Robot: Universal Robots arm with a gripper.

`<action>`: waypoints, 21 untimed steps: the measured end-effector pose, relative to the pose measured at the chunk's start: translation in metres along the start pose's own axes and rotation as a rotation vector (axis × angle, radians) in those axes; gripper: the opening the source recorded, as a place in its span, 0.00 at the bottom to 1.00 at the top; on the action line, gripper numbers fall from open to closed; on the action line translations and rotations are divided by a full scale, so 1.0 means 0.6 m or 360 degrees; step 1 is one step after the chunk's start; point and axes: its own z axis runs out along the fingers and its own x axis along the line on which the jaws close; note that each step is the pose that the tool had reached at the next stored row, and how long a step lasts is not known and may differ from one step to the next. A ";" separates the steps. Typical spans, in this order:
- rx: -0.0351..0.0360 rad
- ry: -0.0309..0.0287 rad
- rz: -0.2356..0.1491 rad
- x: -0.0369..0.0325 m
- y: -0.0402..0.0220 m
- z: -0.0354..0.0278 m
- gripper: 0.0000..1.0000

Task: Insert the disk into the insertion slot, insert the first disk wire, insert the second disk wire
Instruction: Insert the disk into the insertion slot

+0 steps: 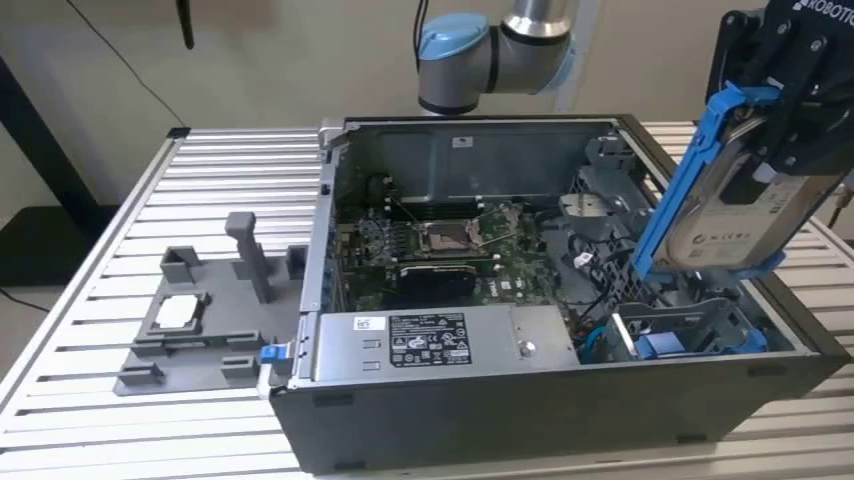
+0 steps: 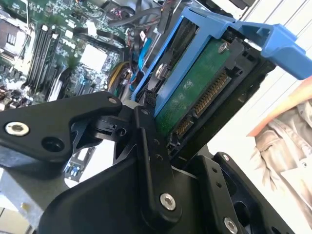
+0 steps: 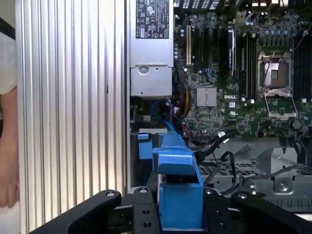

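Here we go: my gripper is clamped tight on the disk, holding it tilted in the air at three o'clock in the exterior view, over the computer case. The insertion slot sits just below it, toward six o'clock.

The black computer case stands on the slatted metal table, with the grey plastic fixture with upright posts beside it at the exterior view's left. In the case, the grey sheet-metal drive bay lies at the exterior view's right of the grey power-supply box. The blue-framed silver-grey hard drive hangs tilted above the bay.
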 end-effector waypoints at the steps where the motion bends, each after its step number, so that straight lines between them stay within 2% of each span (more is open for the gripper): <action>1: 0.0000 0.00000 0.0000 0.001 0.000 0.002 0.33; 10: 0.0000 0.00001 -0.0003 0.008 -0.003 0.019 0.33; 21: 0.0000 0.00004 -0.0005 0.012 -0.005 0.035 0.33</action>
